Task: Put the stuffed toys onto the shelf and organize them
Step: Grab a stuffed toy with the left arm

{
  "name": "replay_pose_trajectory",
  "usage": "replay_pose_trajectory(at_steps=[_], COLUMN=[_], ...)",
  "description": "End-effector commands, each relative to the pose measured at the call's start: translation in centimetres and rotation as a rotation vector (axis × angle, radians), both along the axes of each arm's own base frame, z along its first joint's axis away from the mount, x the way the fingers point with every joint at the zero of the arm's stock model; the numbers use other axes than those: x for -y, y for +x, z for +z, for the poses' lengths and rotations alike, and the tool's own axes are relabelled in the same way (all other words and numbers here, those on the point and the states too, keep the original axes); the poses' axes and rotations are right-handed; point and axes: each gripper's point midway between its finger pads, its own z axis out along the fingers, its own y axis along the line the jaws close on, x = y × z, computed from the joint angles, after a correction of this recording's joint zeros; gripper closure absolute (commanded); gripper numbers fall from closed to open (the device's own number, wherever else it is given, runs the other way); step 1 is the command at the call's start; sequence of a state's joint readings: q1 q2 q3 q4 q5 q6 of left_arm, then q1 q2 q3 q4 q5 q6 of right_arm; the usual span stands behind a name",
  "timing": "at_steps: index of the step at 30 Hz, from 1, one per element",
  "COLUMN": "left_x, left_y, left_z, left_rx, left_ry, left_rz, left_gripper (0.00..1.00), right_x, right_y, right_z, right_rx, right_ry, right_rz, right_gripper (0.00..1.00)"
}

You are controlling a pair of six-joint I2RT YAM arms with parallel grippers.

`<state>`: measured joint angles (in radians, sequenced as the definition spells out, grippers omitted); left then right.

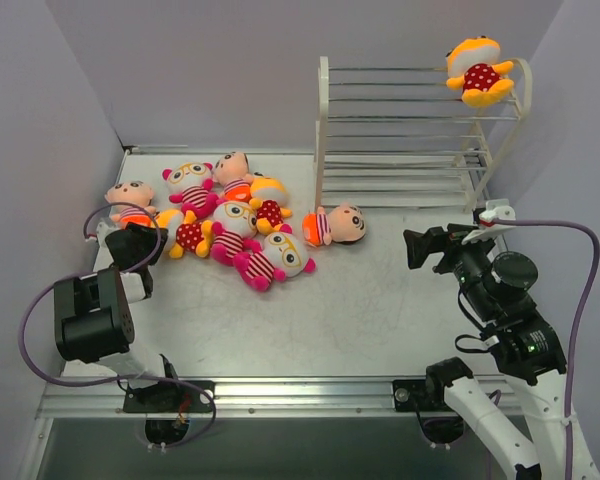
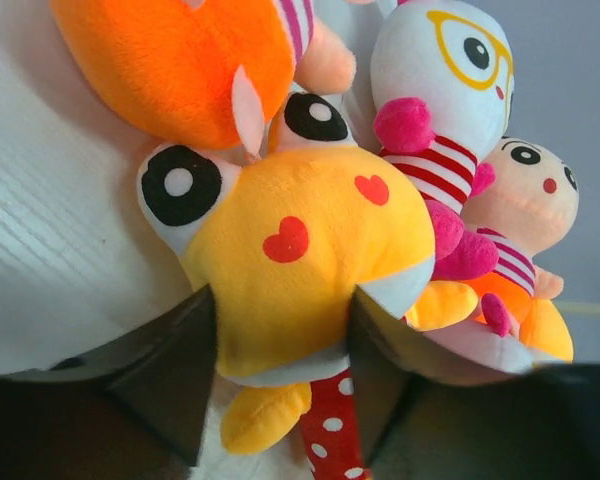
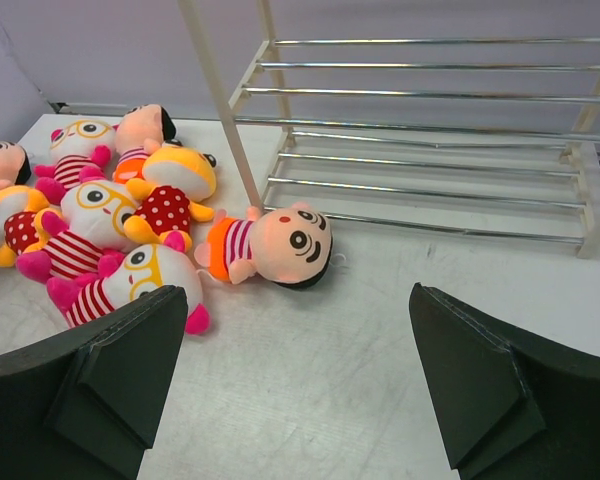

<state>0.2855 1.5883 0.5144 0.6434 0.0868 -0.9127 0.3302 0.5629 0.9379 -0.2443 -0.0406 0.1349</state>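
Observation:
My left gripper is shut on the head of a yellow-orange doll with a red polka-dot body, at the left edge of a pile of several stuffed toys on the table. In the left wrist view the fingers squeeze that doll's yellow head. Another yellow polka-dot doll sits on the right end of the top tier of the white shelf. A peach-faced doll lies alone by the shelf's left foot. My right gripper is open and empty, in front of the shelf.
A peach-faced doll lies at the pile's far left near the left wall. In the right wrist view the shelf's lower rods are bare, and the lone peach doll lies ahead of my open gripper.

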Motion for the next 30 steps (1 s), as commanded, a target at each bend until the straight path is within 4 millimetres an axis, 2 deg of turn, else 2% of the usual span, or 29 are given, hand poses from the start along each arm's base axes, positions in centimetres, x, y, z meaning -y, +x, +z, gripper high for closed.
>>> replay_pose_trajectory(at_steps=[1, 4, 7, 8, 10, 11, 12, 13, 14, 16, 18, 19, 20, 22, 23, 24, 25, 28, 29, 30], left_x=[-0.4, -0.3, -0.2, -0.1, -0.2, 0.0, -0.1, -0.1, 0.0, 0.0, 0.4, 0.4, 0.7, 1.0, 1.4, 1.6, 2.1, 3.5, 3.9, 4.1], left_y=[1.1, 0.9, 0.4, 0.1, 0.0, -0.6, -0.5, -0.8, -1.4, -1.9, -3.5, -3.5, -4.8, -5.6, -6.5, -7.0, -7.3, -8.7, -9.5, -9.7], left_z=[2.3, 3.2, 4.4, 4.5, 6.6, 6.1, 8.4, 9.1, 8.8, 12.4, 13.6, 15.6, 14.4, 16.6, 16.3, 16.9, 17.1, 18.2, 17.8, 18.9], left_rx=[0.114, 0.140, 0.163, 0.153, 0.182, 0.138, 0.171, 0.166, 0.120, 0.161, 0.121, 0.137, 0.048, 0.051, 0.008, 0.008, -0.003, -0.040, -0.082, -0.076], left_ry=[0.022, 0.018, 0.024, 0.022, 0.040, 0.034, 0.060, 0.071, 0.071, 0.122, 0.143, 0.162, 0.144, 0.174, 0.169, 0.187, 0.193, 0.231, 0.231, 0.260], left_rz=[-0.004, -0.001, 0.005, 0.005, 0.005, 0.003, 0.000, 0.001, -0.003, -0.013, -0.026, -0.027, -0.033, -0.048, -0.063, -0.075, -0.094, -0.152, -0.167, -0.180], left_gripper=[0.48, 0.66, 0.77, 0.86, 0.93, 0.97, 0.98, 0.97, 0.98, 0.98, 0.98, 0.98, 0.98, 0.98, 0.98, 0.98, 0.98, 0.98, 0.98, 0.97], right_x=[-0.1, -0.3, -0.9, -1.2, -2.1, -2.4, -2.8, -3.1, -3.3, -4.0, -4.5, -4.9, -5.4, -6.8, -7.5, -8.1, -9.3, -11.0, -13.1, -13.4], right_y=[0.4, 0.5, 0.4, 0.3, 0.2, 0.1, 0.4, 0.3, 0.2, 0.5, 0.6, 0.5, 0.5, 0.9, 0.9, 1.1, 0.8, 1.1, 0.0, 0.4], right_z=[0.8, 0.8, 0.9, 0.9, 1.0, 0.9, 0.5, 0.7, 0.2, -0.6, -1.2, -1.3, -1.4, -2.1, -2.3, -3.1, -3.4, -4.2, -4.2, -4.7], right_rx=[0.034, 0.025, 0.020, 0.016, -0.006, -0.019, -0.045, -0.054, -0.084, -0.126, -0.159, -0.168, -0.179, -0.213, -0.230, -0.256, -0.265, -0.273, -0.268, -0.269], right_ry=[-0.004, -0.004, 0.000, -0.001, 0.007, 0.006, -0.001, 0.000, -0.009, -0.019, -0.025, -0.020, -0.004, 0.020, 0.040, 0.047, 0.044, 0.028, 0.018, 0.000], right_rz=[-0.003, 0.008, 0.042, 0.055, 0.104, 0.122, 0.139, 0.159, 0.169, 0.202, 0.224, 0.248, 0.268, 0.313, 0.342, 0.348, 0.382, 0.363, 0.416, 0.374], right_gripper=[0.00, 0.01, 0.01, 0.01, 0.01, 0.01, 0.01, 0.01, 0.01, 0.01, 0.01, 0.01, 0.01, 0.02, 0.03, 0.03, 0.03, 0.03, 0.03, 0.03])
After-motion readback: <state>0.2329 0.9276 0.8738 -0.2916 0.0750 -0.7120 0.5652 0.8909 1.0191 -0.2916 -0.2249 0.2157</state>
